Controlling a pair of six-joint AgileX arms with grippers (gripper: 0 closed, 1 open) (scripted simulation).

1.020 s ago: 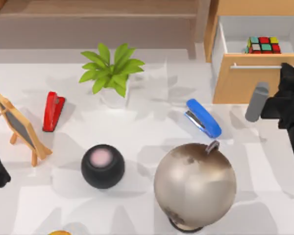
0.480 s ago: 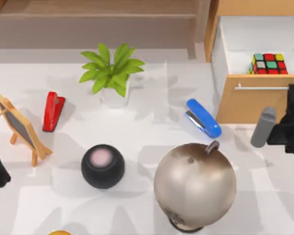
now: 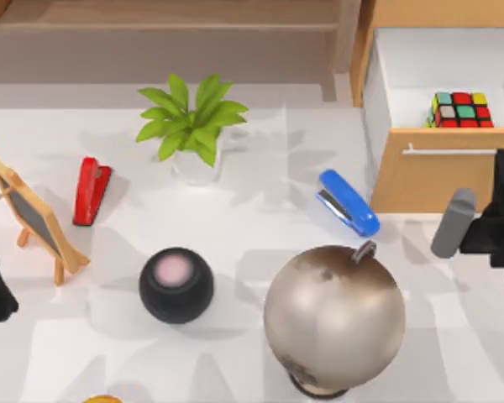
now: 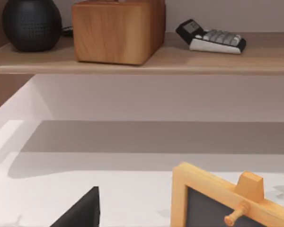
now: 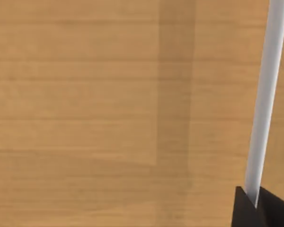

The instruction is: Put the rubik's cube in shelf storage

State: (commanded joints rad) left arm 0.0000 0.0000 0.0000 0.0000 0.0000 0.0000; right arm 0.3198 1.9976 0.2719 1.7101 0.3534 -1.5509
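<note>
Red, green, yellow and white squares with black edges cover the small rubik's cube (image 3: 459, 110), sitting inside the pulled-out orange-tan wooden drawer (image 3: 437, 176); right tool (image 5: 258, 206) clenched on the drawer's metal handle (image 5: 266, 94).

The rubik's cube (image 3: 460, 109) has red, green and yellow squares with black edges. The drawer (image 3: 437, 172) is orange-tan with white inside. One stapler (image 3: 91, 190) is red, the other stapler (image 3: 349, 202) is blue. The globe (image 3: 334, 316) is silvery beige, the speaker (image 3: 175, 285) is black.

White table (image 3: 252, 168): plant (image 3: 191, 126), red stapler (image 3: 91, 190), blue stapler (image 3: 349, 202), globe (image 3: 334, 317), speaker (image 3: 175, 285), easel (image 3: 32, 215).
</note>
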